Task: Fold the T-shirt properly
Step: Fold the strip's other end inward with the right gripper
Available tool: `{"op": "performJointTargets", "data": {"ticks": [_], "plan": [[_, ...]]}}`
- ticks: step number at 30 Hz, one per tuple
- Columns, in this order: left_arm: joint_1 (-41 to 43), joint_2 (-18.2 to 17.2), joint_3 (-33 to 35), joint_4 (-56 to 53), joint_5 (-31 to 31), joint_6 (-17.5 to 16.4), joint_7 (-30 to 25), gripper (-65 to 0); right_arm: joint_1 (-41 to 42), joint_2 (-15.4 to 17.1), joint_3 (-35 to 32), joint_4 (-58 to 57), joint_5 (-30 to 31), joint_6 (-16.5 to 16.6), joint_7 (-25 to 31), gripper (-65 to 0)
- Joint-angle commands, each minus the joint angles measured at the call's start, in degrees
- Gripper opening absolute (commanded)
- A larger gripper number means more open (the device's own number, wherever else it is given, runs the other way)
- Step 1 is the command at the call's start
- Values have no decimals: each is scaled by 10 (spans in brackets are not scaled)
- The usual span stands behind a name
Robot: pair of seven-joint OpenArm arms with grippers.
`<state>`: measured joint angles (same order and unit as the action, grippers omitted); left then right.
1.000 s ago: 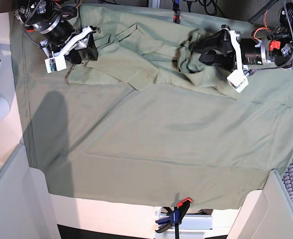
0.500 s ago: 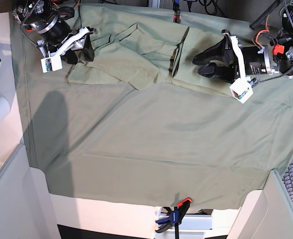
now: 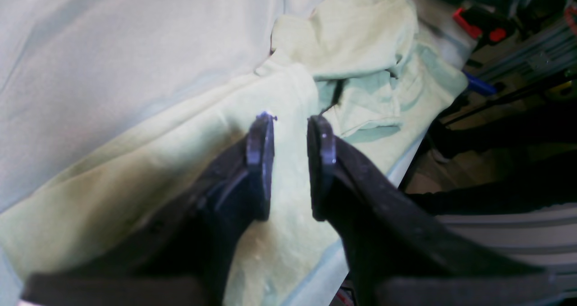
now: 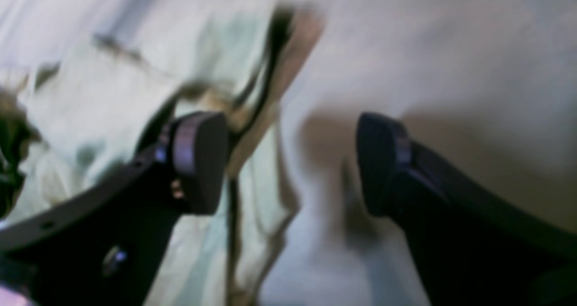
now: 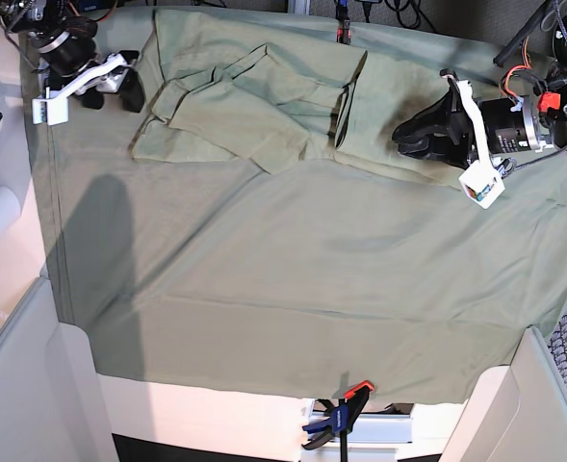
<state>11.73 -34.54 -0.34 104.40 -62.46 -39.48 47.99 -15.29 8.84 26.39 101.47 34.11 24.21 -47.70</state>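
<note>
With the T-shirt (image 5: 264,106) bunched at the table's (image 5: 293,289) far edge and both pincers released and empty (left pincer (image 5: 410,132), right pincer (image 5: 119,89)), each should probably grasp an outer shirt edge, never the tablecloth (image 5: 264,250) beneath.

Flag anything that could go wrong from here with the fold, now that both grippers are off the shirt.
1. The T-shirt lies bunched with uneven overlapping layers; a regrasp might pinch several layers and skew the fold.
2. Shirt and tablecloth are nearly the same green, so the left gripper, low over the shirt's edge, might catch the cloth too.
3. The right gripper is open over bare cloth beside the shirt; closing there would probably miss the shirt.
</note>
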Motion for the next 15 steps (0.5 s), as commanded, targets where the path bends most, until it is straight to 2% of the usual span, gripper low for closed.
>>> {"op": "performJointTargets", "data": {"ticks": [1, 6, 12, 15], "plan": [[-6, -7, -4, 9, -11, -5, -11, -519, 5, 5, -9, -3, 15, 2, 10, -210], [-3, -7, -4, 9, -3, -5, -11, -519, 10, -22, -29, -49, 33, 2, 11, -210], [-3, -7, -4, 9, -2, -5, -11, -519, 10, -60, -29, -53, 68, 18, -19, -211], [-3, -7, -4, 9, -2, -5, -11, -519, 9, -64, -40, -52, 73, 22, -26, -211]]}}
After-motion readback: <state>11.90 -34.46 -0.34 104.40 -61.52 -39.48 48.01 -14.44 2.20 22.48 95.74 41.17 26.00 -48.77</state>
